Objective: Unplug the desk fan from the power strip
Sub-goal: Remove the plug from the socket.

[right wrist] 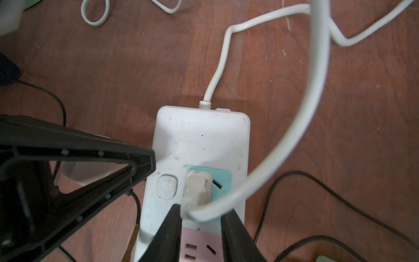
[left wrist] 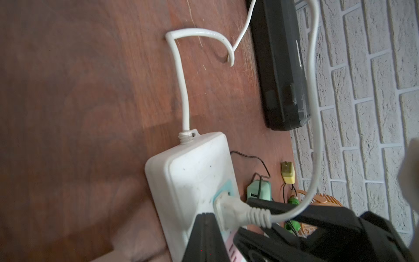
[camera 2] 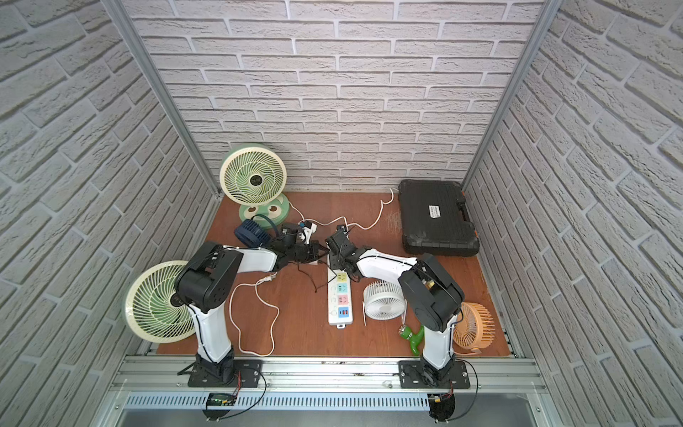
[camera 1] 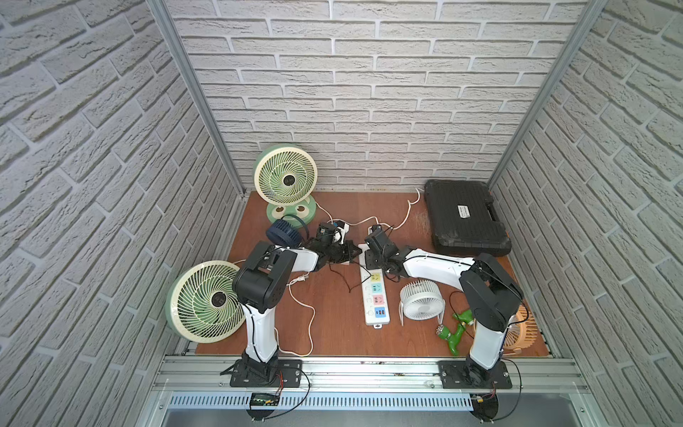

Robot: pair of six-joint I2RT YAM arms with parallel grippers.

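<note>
- Now the grasp step: the right claw [right wrist: 201,212] stands narrowly spread round the plug [right wrist: 196,188], one jaw touching and the other just clear, so no pinch yet.
- The left claw [right wrist: 149,163], pressed together, bears its tip on the strip [right wrist: 199,136] just beside that plug.
- The strip lies under both claws, with the plug seated in its blue socket [right wrist: 224,179].
- Next, probably: pinch firmly and pull straight out while the left claw pins the strip.

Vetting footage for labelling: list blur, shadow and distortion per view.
In both top views: even light, sharp, side walls splayed by the wide lens. Left wrist view: table shadowed and soft beside the power strip. Right wrist view: looping white cord near the lens blurred, plug clear.
</note>
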